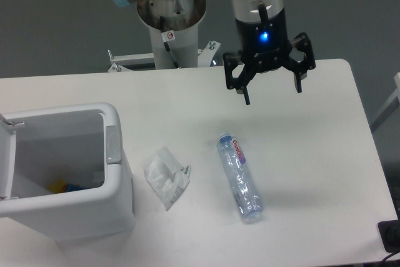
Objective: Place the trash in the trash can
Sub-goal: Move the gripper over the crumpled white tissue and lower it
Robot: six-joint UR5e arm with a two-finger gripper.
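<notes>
White table on a grey floor

The white table (325, 154) fills most of the view, its rounded far right corner showing. A small black object (390, 236) sits at its near right edge, with grey floor (56, 23) beyond the far side.

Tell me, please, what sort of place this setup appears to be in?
Probably a robotics lab or test cell, not a home. A pedestal-mounted arm with an open hand hangs over a plain white table, where a wrapper, a bottle and an open trash can are laid out.

trash can (115, 173): left side, lid cut by frame edge | contents yellow-blue, unidentifiable | arm top cropped
</notes>
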